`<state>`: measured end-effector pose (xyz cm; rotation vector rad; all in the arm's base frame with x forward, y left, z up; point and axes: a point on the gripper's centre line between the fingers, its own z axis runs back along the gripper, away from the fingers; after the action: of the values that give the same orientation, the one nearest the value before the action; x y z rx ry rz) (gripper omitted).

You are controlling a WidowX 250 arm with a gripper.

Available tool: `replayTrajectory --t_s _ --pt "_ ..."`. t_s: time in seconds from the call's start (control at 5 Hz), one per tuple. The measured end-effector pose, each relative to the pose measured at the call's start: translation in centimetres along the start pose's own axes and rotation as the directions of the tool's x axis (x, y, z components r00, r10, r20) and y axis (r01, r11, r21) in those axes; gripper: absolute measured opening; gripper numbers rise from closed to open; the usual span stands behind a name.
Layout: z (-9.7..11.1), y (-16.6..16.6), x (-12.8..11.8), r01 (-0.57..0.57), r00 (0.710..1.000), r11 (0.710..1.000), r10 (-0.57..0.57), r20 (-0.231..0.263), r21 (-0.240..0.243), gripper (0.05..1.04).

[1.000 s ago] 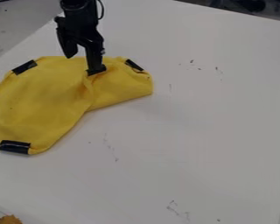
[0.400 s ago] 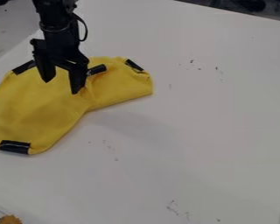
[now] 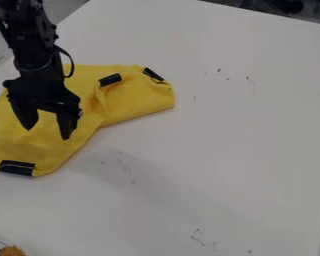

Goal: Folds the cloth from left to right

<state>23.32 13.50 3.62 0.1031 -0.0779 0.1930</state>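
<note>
While the yellow cloth [image 3: 116, 103] lies partly folded on the tabletop [image 3: 229, 155], mostly beyond its near black patch [image 3: 16, 168], the jaws hang spread and empty beyond that patch; likely between folds, next: lower, pinch cloth beside it, carry right.

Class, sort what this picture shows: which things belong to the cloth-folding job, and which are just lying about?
Belong to the job:
- yellow cloth, partly folded, with black patches
- black gripper, open over the cloth

Just lying about:
- orange-brown thing, bottom left corner, too cut off to name
- dark thing beyond the table's far edge, unclear what
</note>
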Motion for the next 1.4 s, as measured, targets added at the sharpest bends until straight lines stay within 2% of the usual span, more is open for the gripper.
replayTrajectory --t_s 0.2,0.4,0.8,1.0,1.2,1.4 --pt "-0.8 0.3 -2.5 -0.073 0.997 0.997 0.073 -0.001 -0.022 1.001" --pt "-0.9 0.6 -3.8 -0.109 0.994 0.994 0.109 0.006 -0.025 1.0" --pt "0.4 1.1 -4.4 -0.131 0.991 0.991 0.13 0.018 0.029 1.0" --pt "2.1 1.2 -4.7 -0.134 0.991 0.987 0.131 0.034 0.092 1.0" --pt "1.7 1.0 -5.4 -0.154 0.988 0.983 0.152 0.031 0.1 1.0" --pt "2.6 0.8 -5.5 -0.153 0.987 0.976 0.144 0.067 0.154 1.0"
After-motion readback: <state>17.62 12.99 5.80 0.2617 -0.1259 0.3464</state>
